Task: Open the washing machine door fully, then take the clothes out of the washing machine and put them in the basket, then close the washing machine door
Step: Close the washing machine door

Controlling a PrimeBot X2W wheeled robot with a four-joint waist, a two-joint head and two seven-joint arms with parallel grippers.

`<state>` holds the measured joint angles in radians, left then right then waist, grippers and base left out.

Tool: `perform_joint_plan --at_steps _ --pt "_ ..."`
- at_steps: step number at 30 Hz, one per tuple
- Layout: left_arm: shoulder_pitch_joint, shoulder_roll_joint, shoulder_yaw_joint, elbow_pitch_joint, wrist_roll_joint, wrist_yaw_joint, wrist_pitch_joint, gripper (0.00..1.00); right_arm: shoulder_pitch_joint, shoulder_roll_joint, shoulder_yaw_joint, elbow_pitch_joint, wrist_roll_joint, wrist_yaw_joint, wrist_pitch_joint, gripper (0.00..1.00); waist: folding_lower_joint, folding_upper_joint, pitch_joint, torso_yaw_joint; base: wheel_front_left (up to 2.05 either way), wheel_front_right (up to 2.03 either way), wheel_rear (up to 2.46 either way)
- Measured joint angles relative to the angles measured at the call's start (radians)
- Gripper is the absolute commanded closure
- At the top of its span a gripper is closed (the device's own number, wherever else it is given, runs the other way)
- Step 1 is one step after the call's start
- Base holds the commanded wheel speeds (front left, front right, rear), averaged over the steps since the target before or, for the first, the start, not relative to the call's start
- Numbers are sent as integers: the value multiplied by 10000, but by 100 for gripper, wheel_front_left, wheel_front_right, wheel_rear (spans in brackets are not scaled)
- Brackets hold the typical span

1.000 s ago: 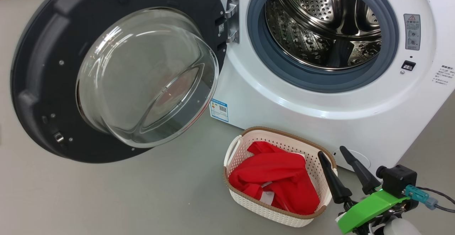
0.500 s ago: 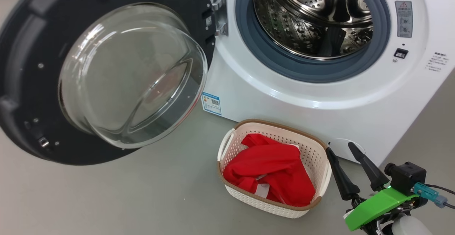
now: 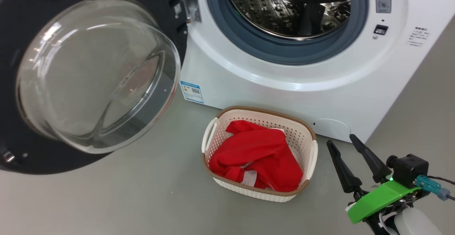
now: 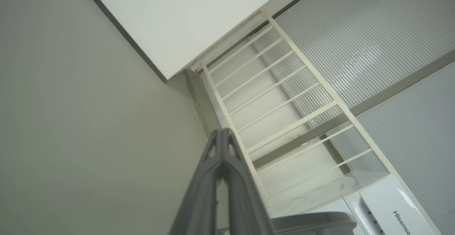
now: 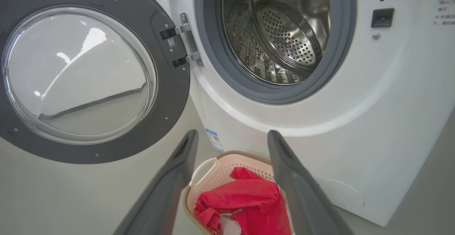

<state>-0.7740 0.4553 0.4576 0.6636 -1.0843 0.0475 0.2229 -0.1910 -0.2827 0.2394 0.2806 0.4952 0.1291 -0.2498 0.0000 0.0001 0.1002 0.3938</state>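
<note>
The washing machine [image 3: 284,89] [image 5: 373,114] stands with its door [image 3: 89,75] [image 5: 81,75] swung wide to the left, and the steel drum [image 3: 288,7] [image 5: 284,39] shows no cloth inside. On the floor in front sits the basket [image 3: 258,188] [image 5: 213,167] holding the red clothes [image 3: 256,156] [image 5: 245,199] with a bit of white among them. My right gripper [image 3: 341,139] [image 5: 231,135] hovers open and empty just right of the basket. In the left wrist view, my left gripper [image 4: 222,132] is shut on nothing, pointing about level toward the foot of a white rack.
Grey floor [image 3: 124,199] spreads left of and before the basket. The open door overhangs the floor at the left. A white slatted rack [image 4: 270,100] and the machine's top [image 4: 391,210] lie beyond the left gripper.
The head camera has tilted and turned, so the whole scene has slid up and to the left. The basket, clothes and door keep their places. My right gripper stays open.
</note>
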Motion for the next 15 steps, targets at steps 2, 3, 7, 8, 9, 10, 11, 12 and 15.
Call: perform_joint_plan --at_steps 2,3,7,8,9,10,11,12,15 --pt "-43 54 73 316 -109 0 0 100 -96 -42 0 -12 0 0 0 0 0 0 86 -129 0 0 0" --pt "-80 86 102 458 -113 -2 4 100 -139 -48 2 -17 0 0 0 0 0 0 125 -191 0 0 0" --pt "-225 203 362 974 -347 2 71 100 -151 -52 25 -31 0 0 0 0 0 0 281 -419 0 0 0" --pt "-266 219 407 1104 -374 6 98 100 -154 -58 25 -33 0 0 0 0 0 0 327 -462 0 0 0" --pt "-296 230 422 1204 -382 6 136 100 -162 -59 19 -35 0 0 0 0 0 0 373 -503 0 0 0" --pt "-337 232 431 1292 -389 8 207 100 -178 -67 19 -35 0 0 0 0 0 0 418 -540 0 0 0" --pt "-374 230 426 1373 -422 12 282 100 -201 -82 15 -40 0 0 0 0 0 0 465 -574 0 0 0" --pt "-393 232 428 1438 -453 27 322 100 -227 -98 12 -52 0 0 0 0 0 0 512 -604 0 0 0" --pt "-403 234 414 1668 -454 115 439 100 -357 -115 -2 -58 0 0 0 0 0 0 625 -697 0 0 0"
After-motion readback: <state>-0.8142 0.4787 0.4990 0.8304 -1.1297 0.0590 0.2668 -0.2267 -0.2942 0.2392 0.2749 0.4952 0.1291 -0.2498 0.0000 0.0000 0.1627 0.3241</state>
